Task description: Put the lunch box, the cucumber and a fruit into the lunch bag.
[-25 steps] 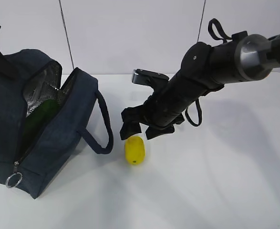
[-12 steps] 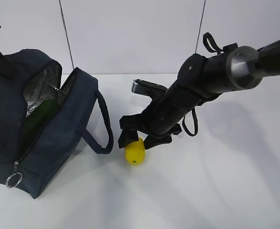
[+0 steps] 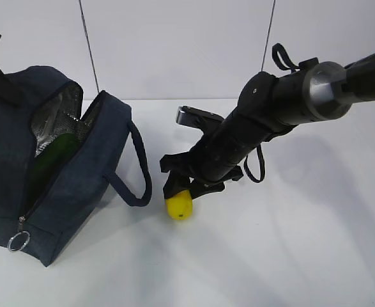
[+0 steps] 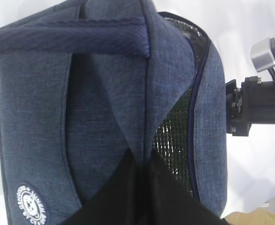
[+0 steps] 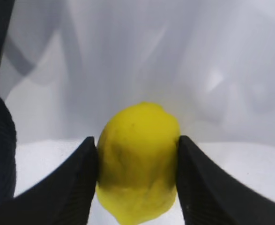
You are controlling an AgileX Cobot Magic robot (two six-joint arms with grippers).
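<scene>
The dark navy lunch bag point(image 3: 72, 198) stands open at the left, its silver lining showing. Inside it lies the dark green cucumber point(image 3: 52, 158). The lunch box is hidden from every view. On the white table just right of the bag sits the yellow fruit point(image 3: 179, 206), with my right gripper point(image 3: 186, 189) down over it. In the right wrist view both black fingers press the sides of the fruit point(image 5: 138, 159), so the right gripper point(image 5: 136, 143) is shut on it. My left gripper point(image 4: 144, 164) is shut, pinching the fabric at the top edge of the lunch bag point(image 4: 39, 117).
The bag's loop handle point(image 3: 138, 173) hangs toward the fruit, close to my right fingers. A silver ring zip pull point(image 3: 18, 242) dangles at the bag's near corner. A white wall rises behind the table point(image 3: 289, 256). The right arm point(image 4: 261, 105) shows beyond the bag in the left wrist view.
My right gripper came down around the fruit and its fingers closed onto its sides. The left gripper and the bag have stayed put.
</scene>
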